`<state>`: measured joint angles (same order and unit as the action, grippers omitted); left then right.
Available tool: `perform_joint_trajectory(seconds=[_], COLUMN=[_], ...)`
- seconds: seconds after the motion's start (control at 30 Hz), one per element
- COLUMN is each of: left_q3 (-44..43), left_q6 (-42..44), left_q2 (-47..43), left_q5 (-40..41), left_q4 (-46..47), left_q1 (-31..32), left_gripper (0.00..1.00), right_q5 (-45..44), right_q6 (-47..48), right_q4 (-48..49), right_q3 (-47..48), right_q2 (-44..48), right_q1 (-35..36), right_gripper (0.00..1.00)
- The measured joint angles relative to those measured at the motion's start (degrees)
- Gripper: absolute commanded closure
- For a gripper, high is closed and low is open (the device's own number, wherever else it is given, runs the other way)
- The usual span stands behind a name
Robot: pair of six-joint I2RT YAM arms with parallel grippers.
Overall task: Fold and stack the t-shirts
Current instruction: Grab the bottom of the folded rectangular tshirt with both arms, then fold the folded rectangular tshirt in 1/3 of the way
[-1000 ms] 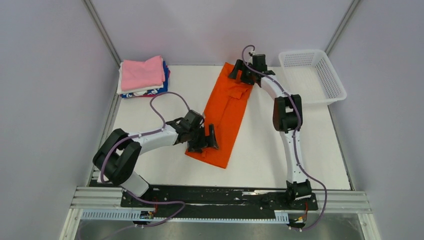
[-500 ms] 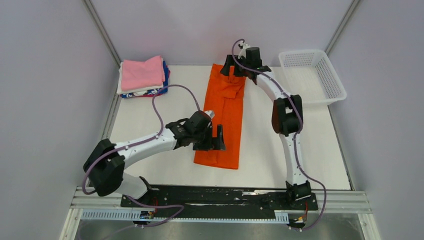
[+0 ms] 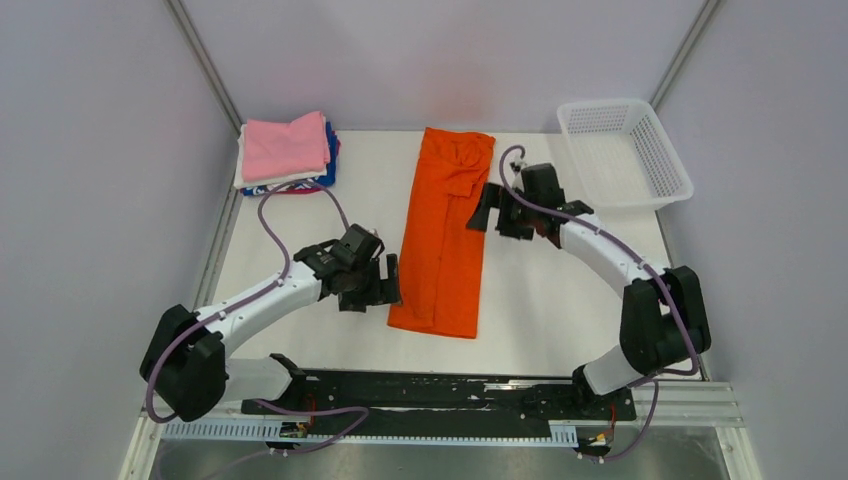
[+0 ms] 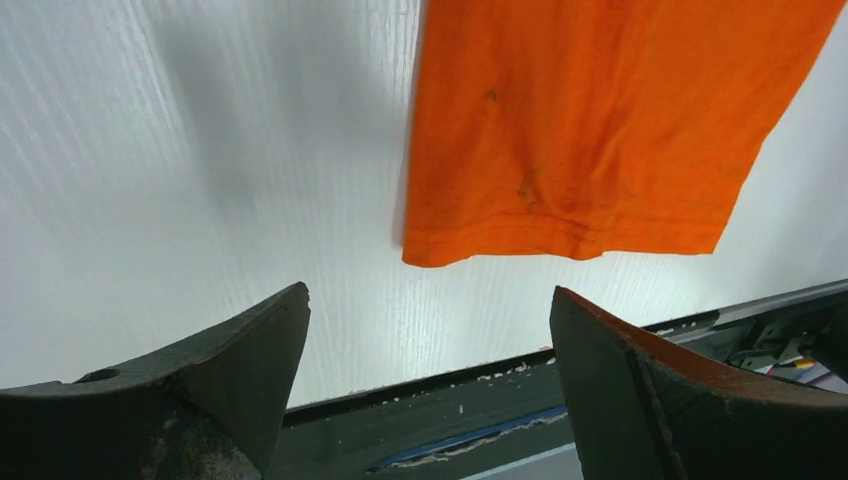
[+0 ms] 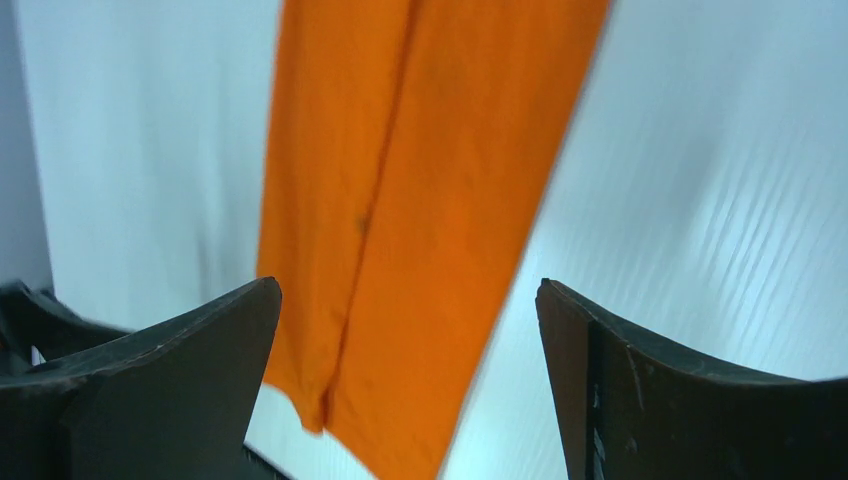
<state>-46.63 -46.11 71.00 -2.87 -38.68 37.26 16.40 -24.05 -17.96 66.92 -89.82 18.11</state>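
Orange t-shirt (image 3: pixel 443 240), folded lengthwise into a long narrow strip, lies flat at the centre of the white table (image 3: pixel 560 300). It runs from the upper middle of the overhead frame down to just above the arm bases. Its upper end shows a folded sleeve and its hem is the lower end.

The left gripper (image 3: pixel 388 284) sits just left of the strip's lower part, over bare table. Its jaws are apart and hold nothing. In the left wrist view both fingers (image 4: pixel 230 350) frame the hem corner from a distance, without touching it.

The right gripper (image 3: pixel 490 210) sits just right of the strip's upper part, likewise spread and empty. In the right wrist view, which is motion-blurred, the strip appears between and beyond its fingers (image 5: pixel 200 340).

Change from the earlier frames: one second ago the strip lay on a diagonal, with the left gripper on its lower end and the right gripper on its upper end. Half a second ago it had been turned nearly upright in the frame, with both grippers on the cloth. Now both have let go and drawn off to either side, and the strip's position is unchanged.

A stack of folded shirts (image 3: pixel 285 155), pink on top over white and blue, rests at the table's upper left corner. A white mesh basket (image 3: pixel 672 165) stands at the upper right.
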Motion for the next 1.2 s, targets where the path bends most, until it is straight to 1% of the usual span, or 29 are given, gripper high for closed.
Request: perform_joint_trajectory(seconds=[0.07,0.1,0.2,0.3,0.33,0.37,0.4,0.47,0.53,0.6,0.63,0.67,0.7,0.73,0.77,0.8,0.83,0.9,0.97,1.07,1.2], left_q3=[0.7,1.0,2.4,3.8,4.2,4.4,4.5,4.7,5.0,5.1,5.1,5.0,5.0,5.0,5.0,5.0,5.1,5.5,5.8,6.6,8.1], left_q6=[0.7,1.1,2.0,2.8,2.9,3.0,3.0,3.1,3.2,3.4,3.5,3.7,4.0,4.0,4.2,4.5,4.5,4.7,4.5,4.3,3.3], left_q2=[1.4,2.3,5.7,8.2,9.0,9.9,10.4,10.5,10.8,11.3,11.6,12.0,12.4,12.8,13.2,13.6,13.7,13.8,13.4,12.7,10.2], left_q5=[-1.2,-1.9,-3.5,-4.0,-4.0,-4.1,-4.2,-4.6,-4.9,-5.7,-6.1,-6.6,-7.1,-7.4,-7.7,-8.1,-8.4,-9.0,-9.3,-9.6,-9.2], left_q4=[0.3,0.9,3.4,5.5,6.1,6.8,7.2,8.5,9.9,11.2,11.9,12.5,13.2,13.6,14.1,14.4,14.6,15.2,15.6,15.8,13.8], left_q1=[0.1,0.1,0.1,0.1,0.1,0.1,0.1,0.1,0.1,0.1,0.1,0.1,0.1,0.1,0.1,0.1,0.1,0.1,0.1,0.3,2.2], left_gripper=[0.13,0.15,0.25,0.29,0.33,0.35,0.37,0.41,0.43,0.51,0.58,0.63,0.72,0.76,0.83,0.86,0.93,1.00,1.00,1.00,1.00], right_q5=[-0.1,-0.1,0.0,0.2,0.2,0.2,0.2,-0.2,-1.1,-2.3,-2.6,-2.9,-3.1,-3.3,-3.4,-3.4,-3.4,-3.5,-4.0,-4.5,-3.0], right_q6=[-2.2,-3.1,-5.6,-7.8,-8.5,-9.2,-10.0,-11.4,-12.5,-13.6,-13.9,-14.2,-14.5,-14.7,-15.0,-15.1,-15.3,-15.8,-16.5,-17.5,-18.1], right_q4=[-3.8,-5.5,-10.6,-12.7,-12.9,-13.0,-13.1,-13.1,-13.1,-13.0,-12.9,-12.7,-12.6,-12.5,-12.2,-12.0,-11.7,-11.3,-10.9,-10.5,-9.6], right_q3=[-6.4,-9.2,-15.4,-18.8,-19.6,-20.3,-21.0,-21.9,-23.1,-24.5,-25.1,-25.6,-26.0,-26.2,-26.3,-26.4,-26.5,-26.8,-27.0,-27.8,-29.2], right_q2=[2.6,3.6,6.4,8.7,9.2,9.7,10.0,10.1,10.1,10.1,10.1,10.0,9.8,9.5,8.9,8.5,8.1,7.7,7.6,7.5,9.1], right_q1=[2.3,3.7,8.8,14.7,16.4,18.1,19.7,21.5,22.5,23.3,23.6,24.0,24.3,24.6,25.0,25.3,25.6,26.2,26.5,26.7,27.4], right_gripper=[0.06,0.07,0.12,0.18,0.24,0.27,0.28,0.31,0.36,0.39,0.41,0.43,0.45,0.48,0.51,0.55,0.58,0.71,0.85,0.99,1.00])
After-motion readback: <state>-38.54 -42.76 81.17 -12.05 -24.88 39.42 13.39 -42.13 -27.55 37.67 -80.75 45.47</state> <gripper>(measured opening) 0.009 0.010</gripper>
